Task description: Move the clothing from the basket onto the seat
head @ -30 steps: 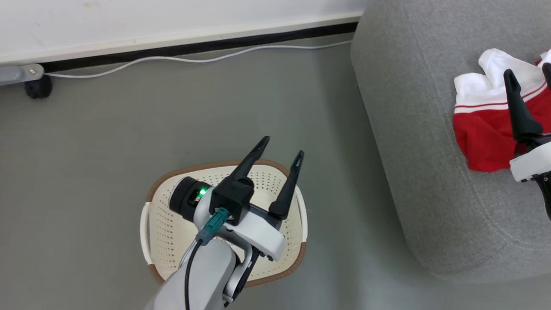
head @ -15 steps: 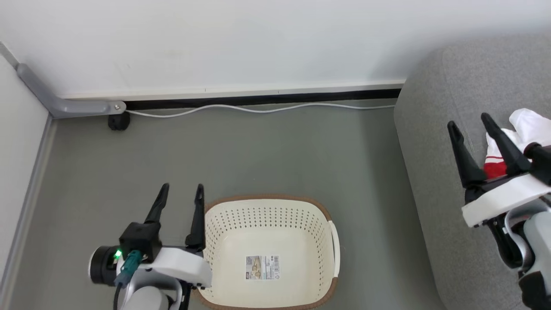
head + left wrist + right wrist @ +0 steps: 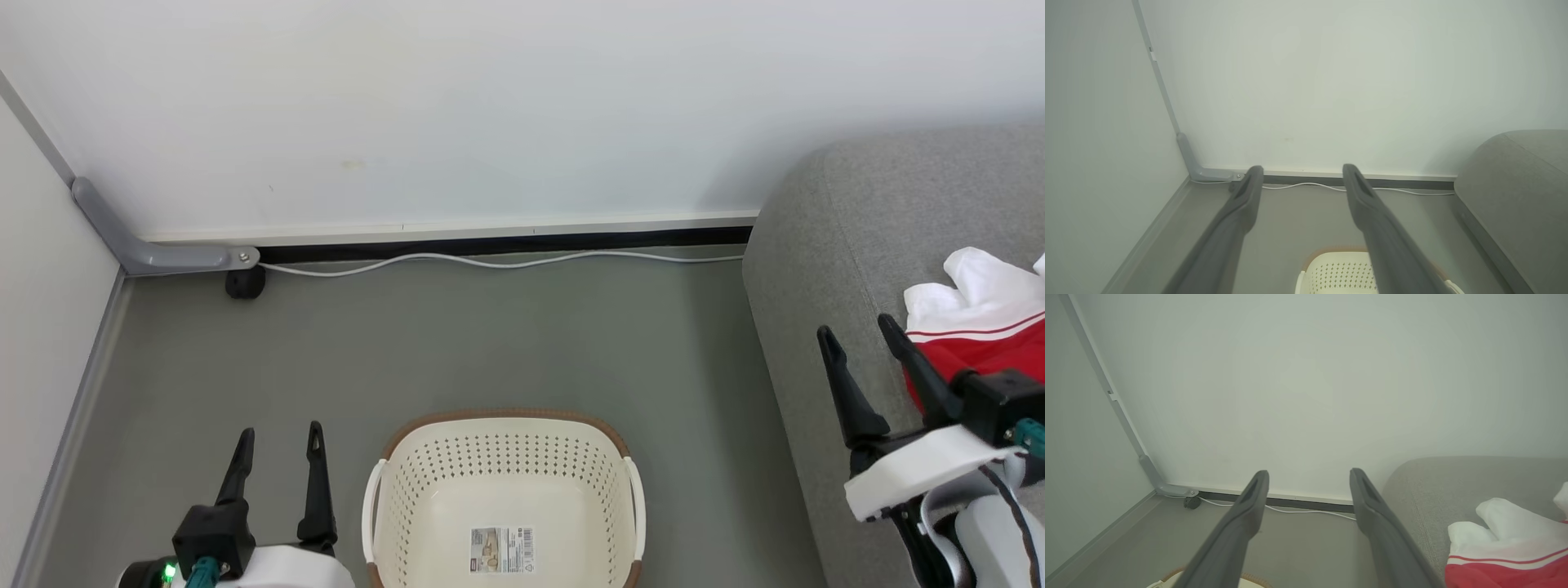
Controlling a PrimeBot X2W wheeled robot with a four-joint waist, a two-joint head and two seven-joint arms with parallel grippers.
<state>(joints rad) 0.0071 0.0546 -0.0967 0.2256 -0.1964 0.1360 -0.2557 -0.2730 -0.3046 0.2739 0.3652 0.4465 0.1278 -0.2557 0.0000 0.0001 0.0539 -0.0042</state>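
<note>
Left hand (image 3: 280, 430): fingers apart, holding nothing. Oval cream-white perforated plastic basket (image 3: 506, 415) with a brown rim sits just right of it, label (image 3: 501, 549) on its bottom. Right hand (image 3: 856, 325): fingers apart, holding nothing. Red-and-white striped fabric clothing (image 3: 980, 327) lies just beyond its fingertips on the large grey woven sofa (image 3: 816, 269).

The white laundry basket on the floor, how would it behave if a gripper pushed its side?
The laundry basket looks empty, thin and perforated, so probably light; it would likely slide across the smooth grey floor rather than tip. Its moulded walls probably stay stiff.
</note>
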